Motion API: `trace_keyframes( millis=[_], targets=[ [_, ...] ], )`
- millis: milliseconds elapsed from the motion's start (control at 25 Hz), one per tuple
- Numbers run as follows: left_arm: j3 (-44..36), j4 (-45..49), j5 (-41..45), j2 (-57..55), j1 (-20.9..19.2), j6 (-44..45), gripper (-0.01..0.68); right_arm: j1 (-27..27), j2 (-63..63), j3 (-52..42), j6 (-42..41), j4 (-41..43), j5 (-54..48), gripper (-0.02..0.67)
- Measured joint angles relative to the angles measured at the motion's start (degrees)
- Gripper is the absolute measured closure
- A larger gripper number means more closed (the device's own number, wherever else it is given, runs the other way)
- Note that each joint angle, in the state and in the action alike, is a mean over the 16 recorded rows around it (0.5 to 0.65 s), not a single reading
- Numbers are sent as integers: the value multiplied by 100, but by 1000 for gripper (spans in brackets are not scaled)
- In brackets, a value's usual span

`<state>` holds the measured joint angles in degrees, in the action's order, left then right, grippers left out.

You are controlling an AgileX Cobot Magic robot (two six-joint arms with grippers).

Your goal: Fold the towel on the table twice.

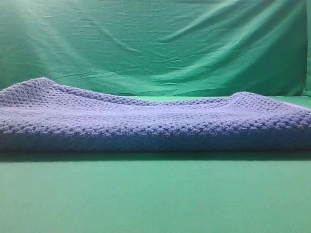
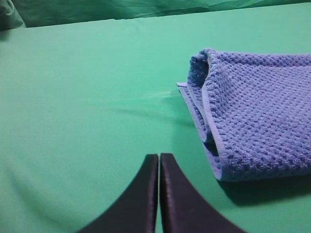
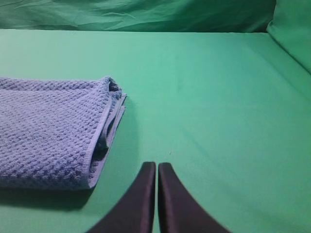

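Both tools are closed on nothing: the left tool [image 2: 159, 162] shows its two dark fingers pressed flat together with no cloth between them, and the right tool [image 3: 156, 171] looks the same. Each hangs just above the bare green counter [image 2: 82, 97], the left one off the towel's left end, the right one off its right end, neither touching the cloth.

Between them lies the towel [image 1: 155, 121], a blue-grey waffle-knit strip stretched across the counter's middle. Its ends show several stacked layers with pale hems, so it is already folded lengthwise; how many folds that makes I cannot tell for certain from the layered edges.

My judgement is that the work is either between folds or finished. If another fold is owed, the tools would have to open, drop to one short end, pinch all layers together and carry that end over to the other.

Both arms point forward, low and roughly level, fingers aimed toward the wrinkled backdrop [image 1: 160, 43].
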<state>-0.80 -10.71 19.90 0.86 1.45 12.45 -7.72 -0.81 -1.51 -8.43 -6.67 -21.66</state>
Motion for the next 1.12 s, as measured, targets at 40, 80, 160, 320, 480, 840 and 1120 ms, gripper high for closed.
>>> trace_keyframes(
  millis=[40,80,160,320,480,840,1120],
  targets=[
    [0,-1,0,0,0,0,673,3,0,0,0,0,0,649],
    [0,-2,0,0,0,0,673,4,0,0,0,0,0,649],
    [0,-3,0,0,0,0,673,4,0,0,0,0,0,649],
    [0,-5,0,0,-1,0,673,4,0,0,0,0,0,649],
    [0,-5,0,0,-1,0,673,4,0,0,0,0,-7,649],
    [0,-5,0,0,-1,0,673,4,0,0,0,0,-29,649],
    [0,-5,0,0,-1,0,673,4,0,0,0,0,-40,649]
  ],
)
